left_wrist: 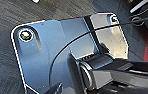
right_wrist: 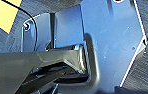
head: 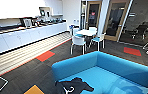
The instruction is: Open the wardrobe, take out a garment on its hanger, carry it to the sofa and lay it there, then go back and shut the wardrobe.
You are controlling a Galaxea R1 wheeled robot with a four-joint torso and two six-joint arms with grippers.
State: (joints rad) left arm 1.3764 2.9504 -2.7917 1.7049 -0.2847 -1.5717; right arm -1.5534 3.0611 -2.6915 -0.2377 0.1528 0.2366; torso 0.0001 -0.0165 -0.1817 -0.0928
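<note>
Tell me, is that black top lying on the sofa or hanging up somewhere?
Lying down. The black garment sits crumpled on the blue sofa's seat near its front corner, with the white hanger resting on top of it.

The room is bright and evenly lit, and the upper wall above the counter (head: 27,35) burns out to plain white, while the glass doors (head: 117,20) at the far side stay dark with faint reflections. The head view is soft and blocky throughout, its straight lines bending toward the edges, and the black garment (head: 75,86) on the blue sofa (head: 102,72) reads as a nearly detailless dark patch. Both wrist views are blurred, with blue-tinted glare on the robot's plate (left_wrist: 45,50) and a bright sheen across its metal in the right wrist view.
</note>
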